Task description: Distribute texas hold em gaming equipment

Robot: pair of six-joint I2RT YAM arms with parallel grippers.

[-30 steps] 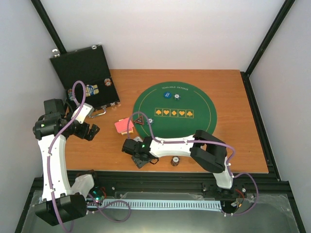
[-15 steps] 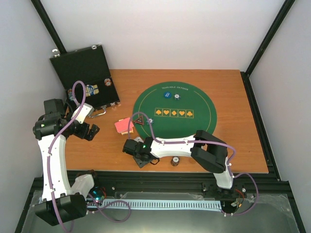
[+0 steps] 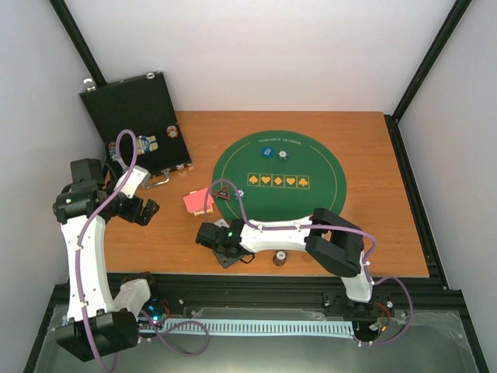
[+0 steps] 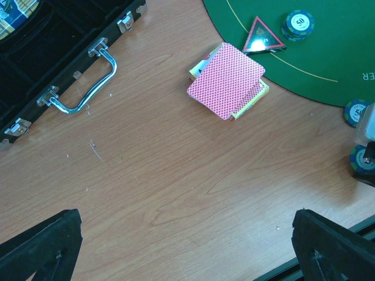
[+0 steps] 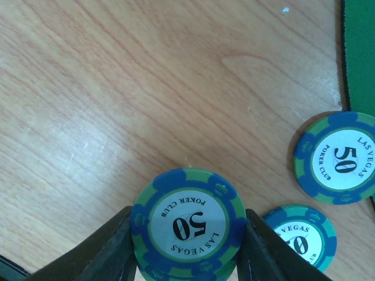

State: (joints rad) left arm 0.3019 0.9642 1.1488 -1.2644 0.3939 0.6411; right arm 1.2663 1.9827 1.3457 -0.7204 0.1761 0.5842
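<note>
Left fingers [image 4: 41, 246] wide, right fingers [image 5: 108, 252] tight.

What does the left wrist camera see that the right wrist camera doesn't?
Only the left wrist view shows the black case, the red-backed cards and the triangle marker. Only the right wrist view clearly shows the right claw pinching a 50 chip, with Las Vegas Poker Club readable. Both show the wooden table, the edge of the green felt mat and loose 50 chips.

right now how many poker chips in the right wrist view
3: one chip held in the right claw, a second chip at the green mat's edge, a third chip below it, partly behind a finger. More may lie off-frame.
</note>
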